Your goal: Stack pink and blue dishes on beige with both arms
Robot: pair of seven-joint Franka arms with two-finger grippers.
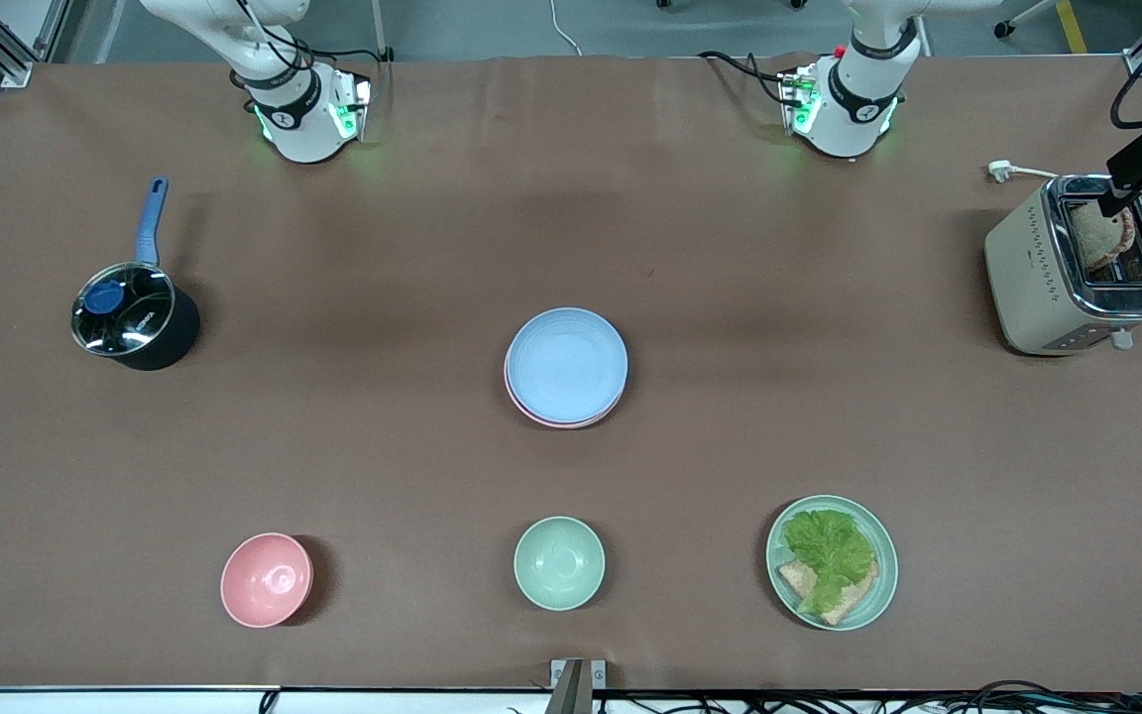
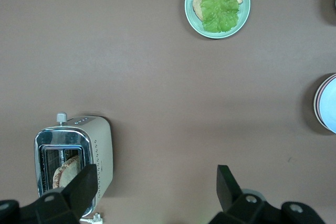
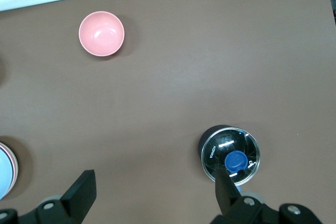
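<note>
A: Where are the plates?

B: Mid-frame in the front view, on the brown counter (image 1: 412, 248). The blue plate (image 1: 566, 363) lies on top of the stack, and the pink plate (image 1: 559, 420) shows only as a thin rim under its lower edge. I cannot make out the beige plate beneath them.

A: And the arms?

B: Both are drawn up high, their bases along the top of the front view. The left gripper (image 2: 156, 190) hangs over the counter by the toaster (image 1: 1075, 263), at the front view's right edge, jaws spread wide with nothing between them. The right gripper (image 3: 156, 192) hangs over the counter beside the lidded pot (image 1: 133, 317), at the front view's left, jaws equally wide and empty.

A: What else is there?

B: Along the lower part of the front view, a light pink bowl (image 1: 267, 579) at lower left, a mint green bowl (image 1: 559, 562) at lower centre, and a green plate (image 1: 884, 580) with lettuce (image 1: 829, 545) on bread at lower right. A slice of bread (image 1: 1104, 236) sticks out of the toaster.
</note>
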